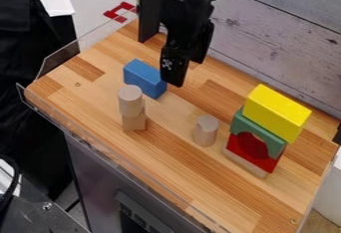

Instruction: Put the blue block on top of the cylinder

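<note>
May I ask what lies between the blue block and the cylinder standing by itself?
Only bare counter lies between the blue block and the lone cylinder, as the camera view shows.

Likely a robotics lab: a mounted robot arm (188,28) over a clear-edged wooden worktop (180,170).

Two cylinders (206,131), one green arch (244,124), five other blocks (276,112).
</note>
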`<move>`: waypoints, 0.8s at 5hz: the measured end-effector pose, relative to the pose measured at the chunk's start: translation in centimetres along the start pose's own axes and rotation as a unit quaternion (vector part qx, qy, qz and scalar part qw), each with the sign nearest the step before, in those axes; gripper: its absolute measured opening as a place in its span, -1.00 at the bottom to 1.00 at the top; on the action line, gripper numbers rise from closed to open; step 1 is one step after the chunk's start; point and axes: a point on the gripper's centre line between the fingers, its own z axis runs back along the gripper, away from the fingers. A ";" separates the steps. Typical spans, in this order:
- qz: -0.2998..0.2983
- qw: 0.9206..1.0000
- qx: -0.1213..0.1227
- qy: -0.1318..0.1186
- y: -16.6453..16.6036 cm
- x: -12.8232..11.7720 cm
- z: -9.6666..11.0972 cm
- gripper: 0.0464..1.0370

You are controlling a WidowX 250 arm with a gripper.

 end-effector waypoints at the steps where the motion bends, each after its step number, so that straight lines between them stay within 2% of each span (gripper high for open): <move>1: -0.002 1.000 0.017 -0.003 0.3 0.0 -0.9 0.93; 2: 0.001 1.000 0.002 -0.003 -0.5 0.7 -0.5 0.93; 3: 0.020 0.999 -0.028 -0.002 -2.1 2.5 0.4 0.93; 4: 0.019 0.999 -0.044 -0.007 -2.9 3.0 1.1 0.93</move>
